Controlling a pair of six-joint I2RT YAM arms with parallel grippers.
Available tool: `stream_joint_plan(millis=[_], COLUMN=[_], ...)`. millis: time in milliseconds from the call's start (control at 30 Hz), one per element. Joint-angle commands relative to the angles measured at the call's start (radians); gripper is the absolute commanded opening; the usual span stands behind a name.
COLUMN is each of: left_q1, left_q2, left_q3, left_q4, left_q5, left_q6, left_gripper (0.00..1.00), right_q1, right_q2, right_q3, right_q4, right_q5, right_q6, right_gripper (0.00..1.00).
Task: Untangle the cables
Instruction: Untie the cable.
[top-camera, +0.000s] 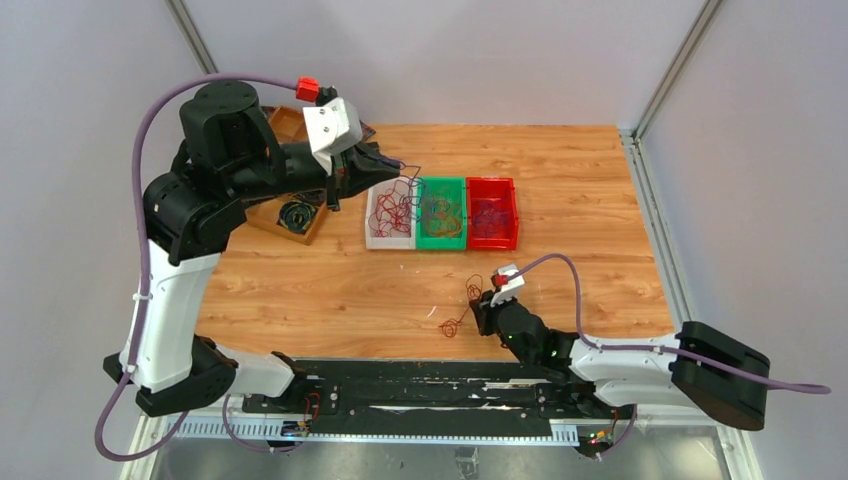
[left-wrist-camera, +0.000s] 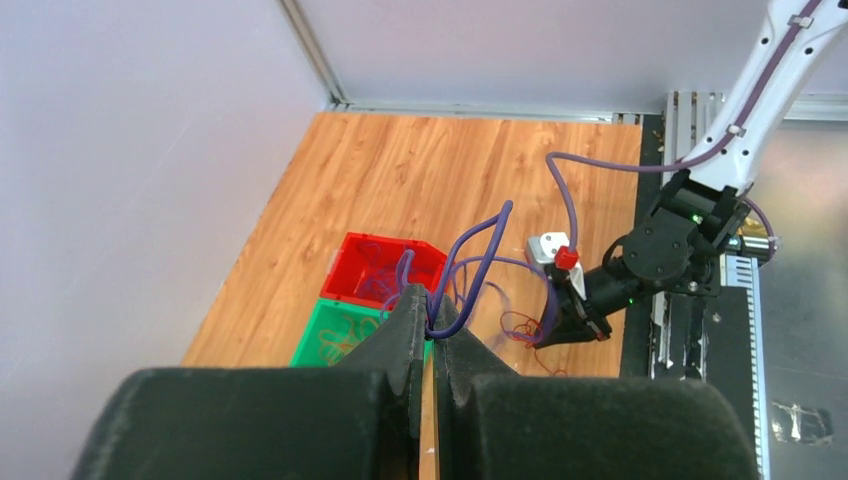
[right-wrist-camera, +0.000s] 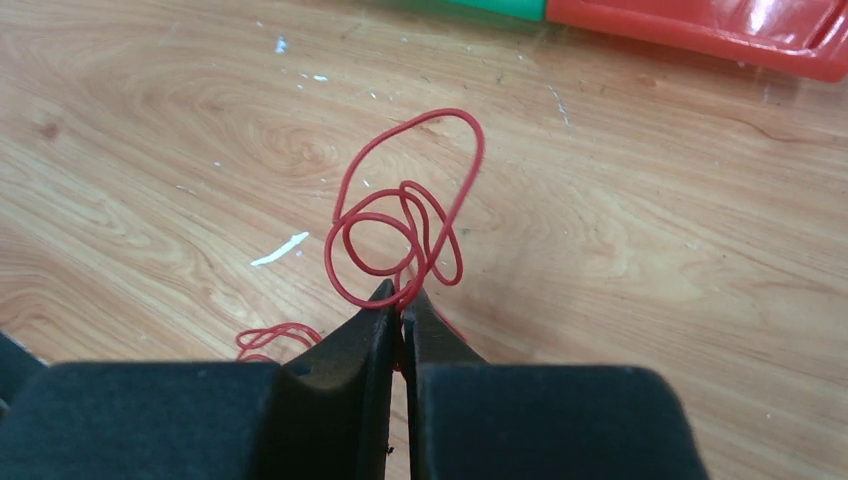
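Left gripper (left-wrist-camera: 432, 318): pressed together on a purple cable (left-wrist-camera: 483, 262), held aloft near the green bin (top-camera: 441, 246).
Right gripper (right-wrist-camera: 402, 297): pinching a looped red cable (right-wrist-camera: 447, 180) low over the table (top-camera: 330, 290), well in front of the green bin.
Other cables: red tangle in the white bin (top-camera: 389, 243) left of it, orange inside it.

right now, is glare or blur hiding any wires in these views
Right wrist: red wire sharp, white glare on the red bin. Left wrist: purple wire crisp. Top external: even light, soft shadows, wires in the white bin too fine to separate.
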Motion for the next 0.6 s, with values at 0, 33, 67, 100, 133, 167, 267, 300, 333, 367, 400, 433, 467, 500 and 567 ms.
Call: stream_joint_plan(millis=[0, 33, 67, 100, 133, 167, 267, 300, 333, 367, 400, 433, 467, 500, 567], left_q1=[-0.007, -0.007, -0.007, -0.007, -0.007, -0.007, -0.007, -0.007, -0.007, -0.007, -0.007, -0.007, -0.007, -0.009, -0.012], left_q2=[-0.004, -0.006, -0.009, -0.012, -0.016, -0.021, -0.036, -0.038, -0.041, -0.044, -0.045, -0.046, -0.047, -0.047, -0.045], left_q3=[-0.044, -0.06, -0.075, -0.089, -0.109, -0.126, -0.176, -0.189, -0.202, -0.214, -0.225, -0.234, -0.242, -0.25, -0.26], left_q4=[0.006, 0.005, 0.005, 0.005, 0.005, 0.005, 0.005, 0.005, 0.005, 0.005, 0.005, 0.005, 0.005, 0.005, 0.005], left_q5=[0.017, 0.022, 0.026, 0.03, 0.035, 0.042, 0.067, 0.077, 0.087, 0.096, 0.105, 0.113, 0.121, 0.127, 0.14], left_q6=[0.003, 0.007, 0.011, 0.019, 0.027, 0.038, 0.073, 0.076, 0.08, 0.082, 0.081, 0.08, 0.079, 0.078, 0.074], left_gripper=[0.0, 0.0, 0.0, 0.0, 0.0, 0.0, 0.0, 0.0, 0.0, 0.0, 0.0, 0.0, 0.0, 0.0, 0.0], right_q1=[0.015, 0.015, 0.015, 0.015, 0.015, 0.015, 0.015, 0.014, 0.014, 0.014, 0.014, 0.013, 0.012, 0.012, 0.011], right_q2=[-0.086, -0.115, -0.144, -0.174, -0.215, -0.246, -0.33, -0.351, -0.368, -0.38, -0.387, -0.393, -0.396, -0.397, -0.391], right_q3=[0.027, 0.043, 0.062, 0.082, 0.108, 0.127, 0.191, 0.216, 0.241, 0.267, 0.295, 0.322, 0.346, 0.367, 0.405], right_q4=[-0.016, -0.035, -0.064, -0.098, -0.127, -0.154, -0.236, -0.263, -0.29, -0.316, -0.343, -0.368, -0.385, -0.395, -0.393], right_q5=[-0.082, -0.123, -0.149, -0.167, -0.179, -0.19, -0.203, -0.21, -0.219, -0.226, -0.229, -0.231, -0.236, -0.237, -0.23], right_q6=[-0.009, -0.022, -0.033, -0.04, -0.05, -0.065, -0.117, -0.135, -0.155, -0.173, -0.189, -0.203, -0.22, -0.236, -0.259], right_gripper=[0.11, 0.17, 0.24, 0.34, 0.42, 0.5, 0.63, 0.65, 0.66, 0.67, 0.67, 0.67, 0.67, 0.67, 0.68])
